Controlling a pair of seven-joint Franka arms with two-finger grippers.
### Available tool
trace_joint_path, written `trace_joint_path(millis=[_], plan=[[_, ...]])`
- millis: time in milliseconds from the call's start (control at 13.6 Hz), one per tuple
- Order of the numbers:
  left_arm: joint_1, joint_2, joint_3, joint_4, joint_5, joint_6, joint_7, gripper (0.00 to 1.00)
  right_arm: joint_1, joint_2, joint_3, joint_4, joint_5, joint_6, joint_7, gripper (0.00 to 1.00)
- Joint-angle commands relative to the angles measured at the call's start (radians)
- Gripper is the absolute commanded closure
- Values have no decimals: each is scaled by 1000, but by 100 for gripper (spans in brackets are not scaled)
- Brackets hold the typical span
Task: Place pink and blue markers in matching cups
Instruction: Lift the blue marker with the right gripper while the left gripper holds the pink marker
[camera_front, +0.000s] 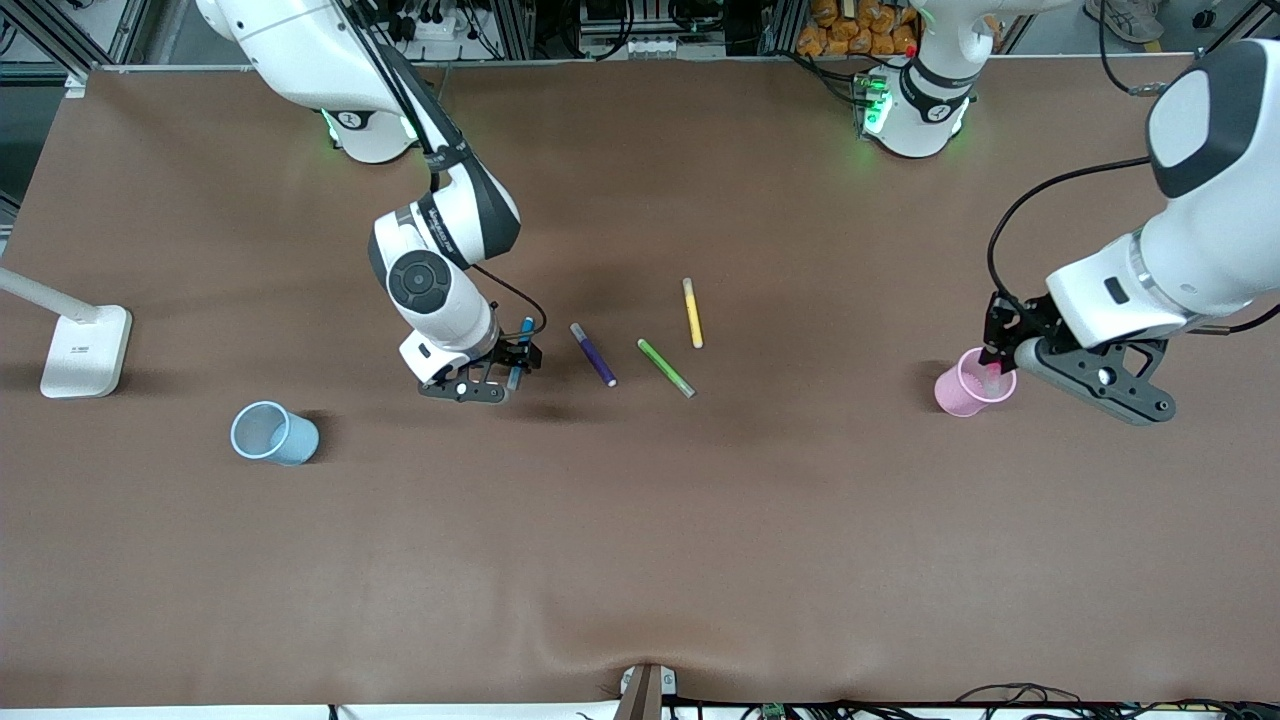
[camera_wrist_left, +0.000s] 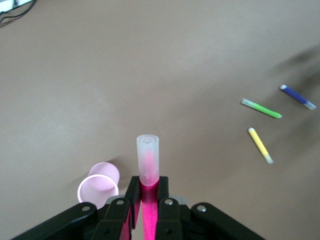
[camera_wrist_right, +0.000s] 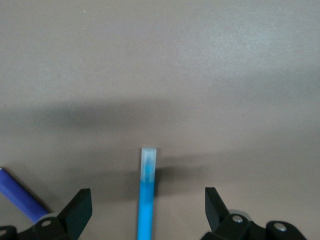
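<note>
A robotics lab: two white robot arms (camera_front: 440, 250) bolted to a brown-covered table (camera_front: 640, 560), with aluminium framing (camera_front: 520, 25) and loose cables (camera_front: 1010, 692) around its edges.

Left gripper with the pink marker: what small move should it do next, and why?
Probably move over the pink cup first. The left gripper is shut on the pink marker high up and to one side of the pink cup, so the marker is not yet ready to go in. The right gripper is open around the blue marker.

purple pen (camera_front: 593, 354), green pen (camera_front: 666, 368), yellow pen (camera_front: 692, 313) mid-table; white lamp base (camera_front: 86, 350) at the right arm's end
</note>
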Motion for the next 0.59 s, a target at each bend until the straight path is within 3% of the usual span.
trace_joint_path(millis=[0, 220, 513], plan=[[54, -72, -8, -89, -68, -9, 139, 100, 45, 40, -13, -3, -38, 69, 19, 0], [117, -124, -7, -179, -175, -11, 338, 100, 46, 57, -12, -5, -77, 75, 21, 0], [181, -144, -7, -236, -196, -8, 584, 100, 44, 86, -10, -3, -77, 75, 22, 0]])
